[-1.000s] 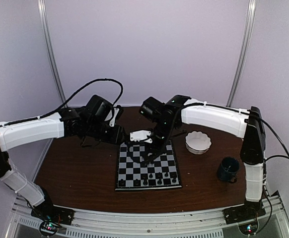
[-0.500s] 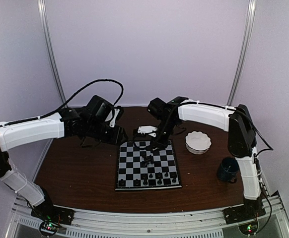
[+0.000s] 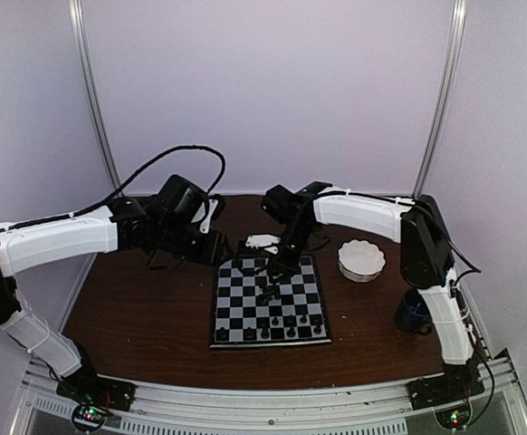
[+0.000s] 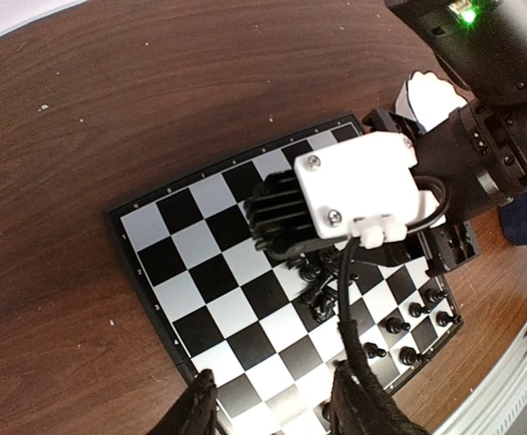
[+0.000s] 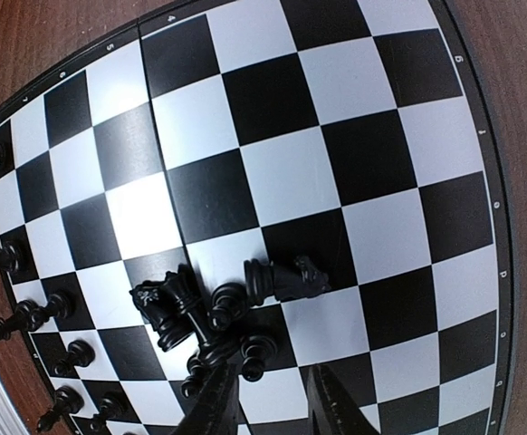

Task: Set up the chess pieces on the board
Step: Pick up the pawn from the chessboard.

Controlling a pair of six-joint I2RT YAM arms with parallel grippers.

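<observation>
Dark brown wood makes up the table (image 3: 137, 313), with pale lilac walls behind it. On it lies the board (image 3: 232, 313), square to the near edge. Its thin dark rim carries small pale characters, readable in the right wrist view as letters and numbers. No other writing shows.

Some of the chess pieces (image 5: 214, 313) lie tumbled in a heap near the middle of the board, several on their sides and touching one another. More of them stand upright in two rows (image 3: 282, 331) along the board's near edge.

The right pincer (image 5: 273, 403) hangs straight over the heap. Its fingers (image 5: 216, 399) stand partly apart with bare squares showing between them. One tip is at the edge of the heap, and whether it touches a piece I cannot tell. Nothing is gripped.

The left pincer (image 4: 277, 408) hovers off the board's far left corner, clear of the pieces. Its jaws are about half spread and hold nothing.

A white scalloped bowl (image 3: 361, 260) sits to the right of the board. A dark blue mug (image 3: 416, 310) stands nearer the right arm's base.
</observation>
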